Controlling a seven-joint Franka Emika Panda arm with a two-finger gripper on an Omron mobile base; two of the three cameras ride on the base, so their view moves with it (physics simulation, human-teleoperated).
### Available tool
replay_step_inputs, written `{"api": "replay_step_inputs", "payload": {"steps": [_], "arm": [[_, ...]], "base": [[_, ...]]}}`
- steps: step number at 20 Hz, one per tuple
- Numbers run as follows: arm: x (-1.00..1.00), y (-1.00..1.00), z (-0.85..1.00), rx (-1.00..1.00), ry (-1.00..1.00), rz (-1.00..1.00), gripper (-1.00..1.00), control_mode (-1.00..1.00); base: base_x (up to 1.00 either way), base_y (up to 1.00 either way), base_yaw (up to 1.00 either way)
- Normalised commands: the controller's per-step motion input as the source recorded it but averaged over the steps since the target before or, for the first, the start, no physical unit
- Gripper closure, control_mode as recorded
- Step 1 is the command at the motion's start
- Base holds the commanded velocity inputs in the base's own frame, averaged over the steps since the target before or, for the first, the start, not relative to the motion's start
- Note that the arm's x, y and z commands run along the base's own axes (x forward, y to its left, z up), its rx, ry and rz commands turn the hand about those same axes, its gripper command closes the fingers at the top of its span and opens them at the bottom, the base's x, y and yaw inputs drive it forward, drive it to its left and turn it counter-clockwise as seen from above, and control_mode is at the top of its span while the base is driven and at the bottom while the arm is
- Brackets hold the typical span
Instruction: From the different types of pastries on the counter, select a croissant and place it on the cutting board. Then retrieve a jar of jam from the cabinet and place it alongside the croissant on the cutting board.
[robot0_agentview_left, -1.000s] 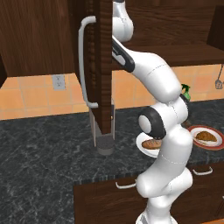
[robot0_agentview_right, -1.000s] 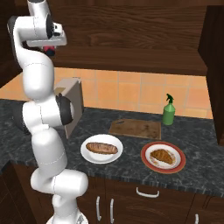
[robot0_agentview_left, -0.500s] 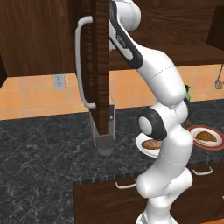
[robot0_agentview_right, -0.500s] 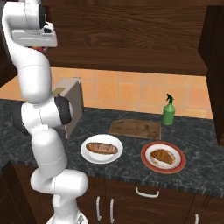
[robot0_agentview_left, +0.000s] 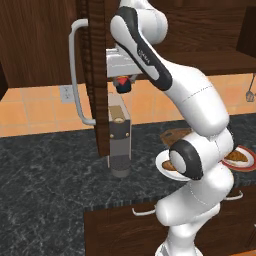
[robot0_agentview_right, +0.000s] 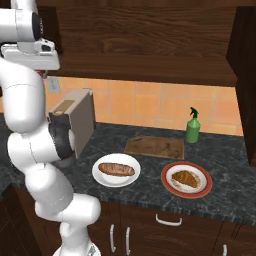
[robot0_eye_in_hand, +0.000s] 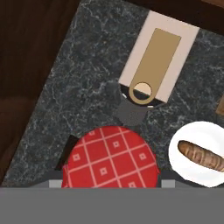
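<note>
Two pastries are seen on round plates on the counter (robot0_agentview_right: 225, 200), the croissant (robot0_agentview_right: 184, 177) beside the bare cutting board (robot0_agentview_right: 154, 147). High beside the open cabinet (robot0_agentview_left: 95, 75), the jar of jam (robot0_agentview_left: 123, 85) is gripped by the gripper (robot0_agentview_left: 123, 84), its jaws closed on it.

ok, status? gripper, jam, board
Gripper shut on jam jar, held high beside the open cabinet door. Croissant on red plate, not on board. Coffee machine directly below the jar.

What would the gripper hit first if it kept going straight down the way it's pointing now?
Holding the jar of jam, the gripper points down at the counter, beside the coffee machine. It would probably meet bare counter first, perhaps clipping the machine's edge; depth is unclear.
</note>
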Motion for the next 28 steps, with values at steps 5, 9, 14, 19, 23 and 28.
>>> {"api": "replay_step_inputs", "payload": {"steps": [5,9,14,19,23,28], "arm": [[-0.21,-1.00,-0.06,0.10,-0.03,0.00,1.00,-1.00],[-0.02,-1.00,0.00,0.18,-0.07,0.00,1.00,-1.00],[-0.05,-1.00,0.02,0.16,-0.12,0.00,1.00,-1.00],[-0.02,-0.44,-0.36,-0.16,-0.02,0.10,1.00,-1.00],[0.55,-1.00,-0.50,-0.35,0.11,0.04,1.00,-1.00],[0.31,-0.56,-0.33,-0.07,0.11,0.03,1.00,-1.00]], "base": [[0.00,0.00,0.00],[0.00,0.00,0.00],[0.00,0.00,0.00],[0.00,0.00,0.00],[0.00,0.00,0.00],[0.00,0.00,0.00]]}}
